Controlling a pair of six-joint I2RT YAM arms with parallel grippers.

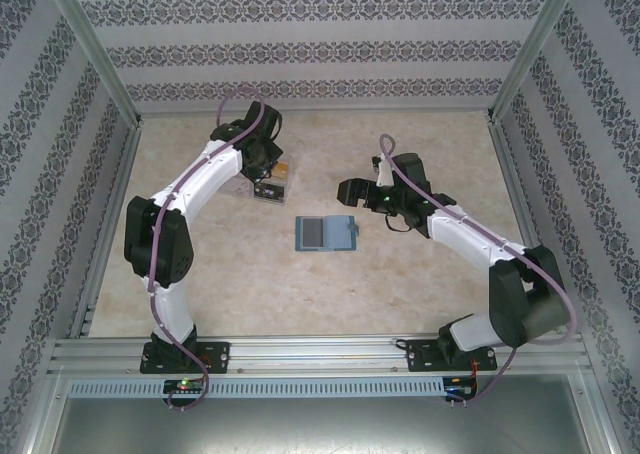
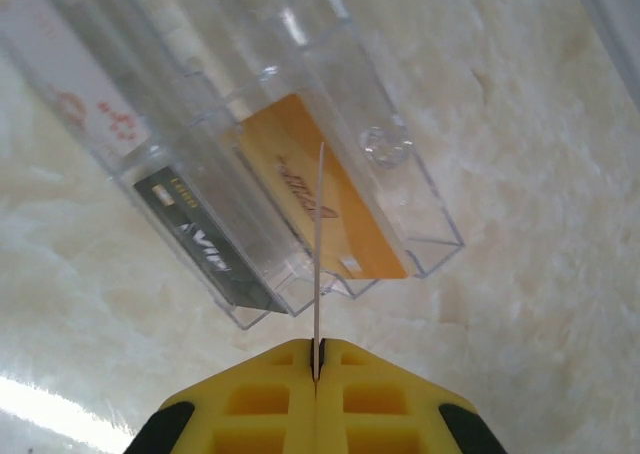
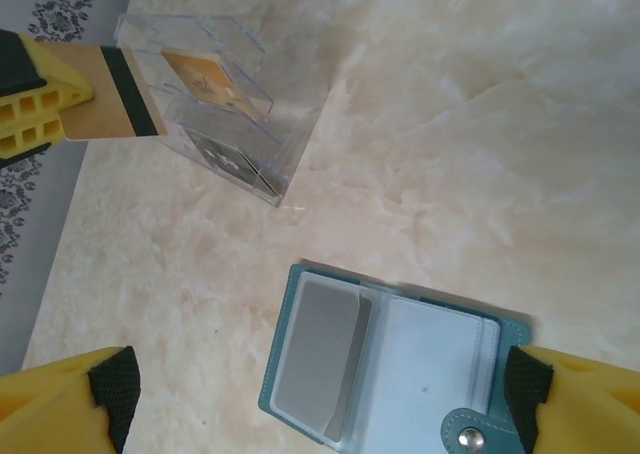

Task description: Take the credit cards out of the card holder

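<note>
The left gripper [image 2: 317,359] has its yellow fingers pressed together on a tan card [image 3: 95,109], pinching it by one short edge. Just beyond the fingertips sits a clear plastic rack [image 2: 420,209] with an orange-gold card [image 2: 285,169] and a black card [image 2: 190,234] in its slots. The right gripper [image 3: 318,384] is spread wide. The card holder [image 3: 430,359] lies open on the table between and below its fingers, with a grey card [image 3: 315,349] in one pocket.

High overview; two close, downward wrist views
</note>
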